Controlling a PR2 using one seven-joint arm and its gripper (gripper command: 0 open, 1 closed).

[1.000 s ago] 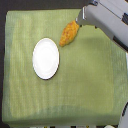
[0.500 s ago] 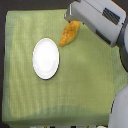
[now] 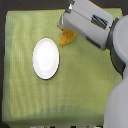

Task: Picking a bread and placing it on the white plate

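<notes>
White and round, the white plate [image 3: 46, 58] lies bare on the green cloth [image 3: 25, 100] at the exterior view's left. Right of it we see only an end of the bread [image 3: 66, 38]; the end effector [image 3: 70, 30] covers the rest, its grip impossible to judge.

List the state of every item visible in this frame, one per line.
bread: lying on the green cloth, mostly hidden under the gripper, apart from the plate.
white plate: empty, flat on the cloth.
gripper: down over the bread; fingers hidden, so open or shut cannot be told.
green cloth: spread flat under everything.
</notes>
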